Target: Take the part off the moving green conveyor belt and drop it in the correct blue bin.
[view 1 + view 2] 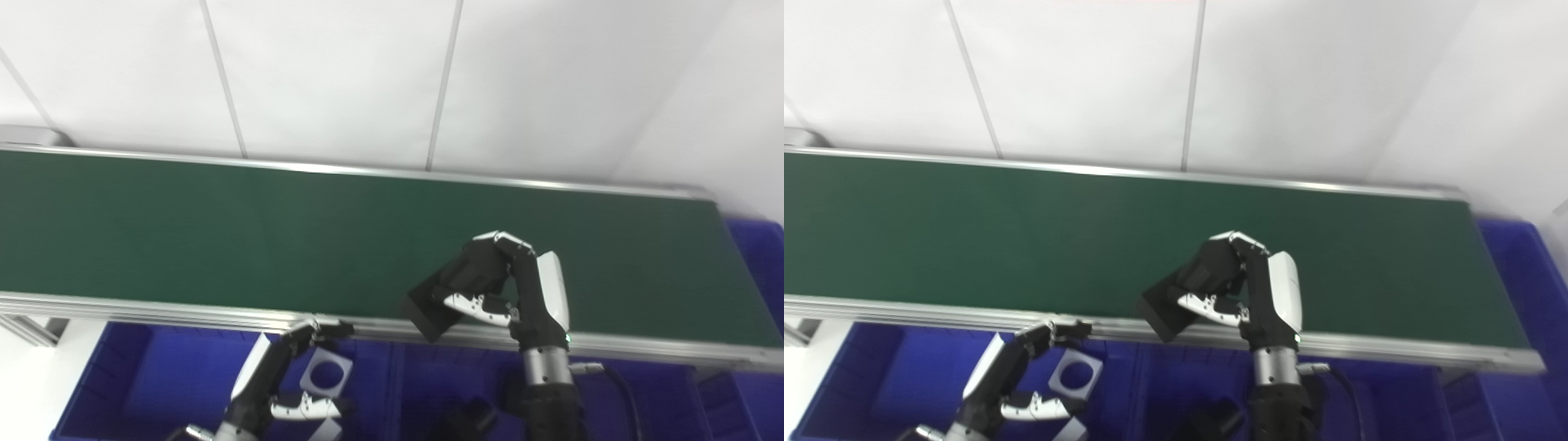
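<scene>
Left hand (278, 380) low over the blue bin (122, 380), fingers spread, holding nothing, beside a white square plate with a round hole (326, 372). Right hand (508, 285) clamped on a black blocky part (429, 309) at the near edge of the green conveyor belt (245, 233).

We see the part (429, 309), a dark, flat-sided block, held tilted over the near edge of the green conveyor belt (245, 233), its lower corner overhanging the belt's metal rail. The belt is a long, dark green strip running left to right. Below its near edge sit the blue bins (153, 373); the left one holds a white square piece (326, 373) with a round hole, and what is possibly a second.
</scene>
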`<state>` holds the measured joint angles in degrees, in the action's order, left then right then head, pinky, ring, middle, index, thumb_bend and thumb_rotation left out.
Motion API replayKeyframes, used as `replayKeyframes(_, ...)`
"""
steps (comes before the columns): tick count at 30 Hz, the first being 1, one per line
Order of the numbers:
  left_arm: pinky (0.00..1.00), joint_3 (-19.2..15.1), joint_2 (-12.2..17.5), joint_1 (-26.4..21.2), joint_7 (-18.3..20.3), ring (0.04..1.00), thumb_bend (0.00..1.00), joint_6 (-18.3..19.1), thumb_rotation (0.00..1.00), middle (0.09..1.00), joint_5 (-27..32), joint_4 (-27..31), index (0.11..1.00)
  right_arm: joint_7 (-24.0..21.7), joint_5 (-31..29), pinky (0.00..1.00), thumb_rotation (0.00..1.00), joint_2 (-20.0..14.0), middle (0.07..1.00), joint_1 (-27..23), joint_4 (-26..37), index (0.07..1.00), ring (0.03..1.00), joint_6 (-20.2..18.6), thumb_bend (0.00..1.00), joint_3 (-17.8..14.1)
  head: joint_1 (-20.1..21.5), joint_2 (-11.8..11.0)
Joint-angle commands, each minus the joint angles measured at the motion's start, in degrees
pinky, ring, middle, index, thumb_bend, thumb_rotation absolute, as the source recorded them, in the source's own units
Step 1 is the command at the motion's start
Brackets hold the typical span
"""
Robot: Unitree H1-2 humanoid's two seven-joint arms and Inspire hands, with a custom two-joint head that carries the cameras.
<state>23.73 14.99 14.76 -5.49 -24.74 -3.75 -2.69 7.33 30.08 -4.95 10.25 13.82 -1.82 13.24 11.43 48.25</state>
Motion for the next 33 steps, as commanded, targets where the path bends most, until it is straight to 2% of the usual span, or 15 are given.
replayKeyframes(1, 0.64, -1.3, -0.5, 0.3, 1.7, 0.712, 0.82, -2.2, 0.36, 0.742, 1.5, 2.0, 0.66, -1.2, -1.6, 0.2, 0.0, -1.7, 0.466, 0.5, 0.8, 0.502, 0.385, 2.4, 0.51, -0.8, -0.1, 0.3)
replayKeyframes(3, 0.63, -2.3, -1.0, 0.5, 3.1, 0.707, 0.82, -2.2, 0.35, 0.741, 2.5, 2.1, 0.665, -1.5, -2.7, 0.2, 0.0, -2.9, 0.474, 1.6, -0.4, 0.503, 0.382, 3.5, 0.51, -1.3, 0.0, 0.7)
replayKeyframes(9, 0.63, -5.1, -1.9, 1.0, 5.9, 0.705, 0.82, -2.2, 0.37, 0.741, 2.3, 2.5, 0.669, -2.9, -2.5, 0.24, 0.0, -5.1, 0.503, 2.9, -2.1, 0.488, 0.403, 2.4, 0.51, -1.7, 0.3, 1.8)
replayKeyframes(21, 0.62, -8.6, -2.6, 1.3, 9.5, 0.712, 0.83, -2.1, 0.39, 0.742, 2.6, 3.7, 0.673, -9.3, 8.0, 0.29, 0.0, -8.4, 0.504, 2.3, -2.3, 0.493, 0.406, -6.4, 0.51, 0.5, 1.3, 4.4)
replayKeyframes(27, 0.61, -9.9, -3.1, 1.3, 10.9, 0.7, 0.83, -2.1, 0.39, 0.736, 2.6, 3.9, 0.67, -11.9, 13.2, 0.43, 0.0, -8.6, 0.554, 2.2, -1.0, 0.459, 0.451, -10.6, 0.51, 1.7, 2.0, 4.5)
replayKeyframes(28, 0.61, -10.1, -3.2, 1.2, 11.2, 0.699, 0.84, -2.1, 0.39, 0.737, 2.7, 3.8, 0.672, -12.7, 14.2, 0.51, 0.0, -8.6, 0.553, 2.2, -0.5, 0.462, 0.566, -11.5, 0.51, 1.9, 2.0, 4.5)
replayKeyframes(29, 0.61, -10.2, -3.2, 1.2, 11.6, 0.699, 0.84, -2.1, 0.39, 0.737, 2.9, 3.7, 0.673, -13.3, 15.4, 0.53, 0.0, -8.7, 0.552, 2.4, -0.1, 0.463, 0.605, -12.3, 0.51, 2.2, 2.0, 4.5)
replayKeyframes(31, 0.61, -10.5, -3.3, 1.2, 12.1, 0.703, 0.84, -2.1, 0.39, 0.74, 3.1, 3.6, 0.675, -14.9, 17.1, 0.66, 0.12, -8.8, 0.698, 2.7, 0.9, 0.492, 0.707, -13.9, 0.51, 2.4, 2.1, 4.6)
replayKeyframes(33, 0.61, -10.8, -3.4, 1.2, 12.6, 0.704, 0.84, -2.1, 0.38, 0.741, 3.4, 3.5, 0.675, -16.9, 18.6, 0.69, 0.14, -8.9, 0.725, 3.1, 2.2, 0.496, 0.731, -15.8, 0.51, 2.7, 2.2, 4.5)
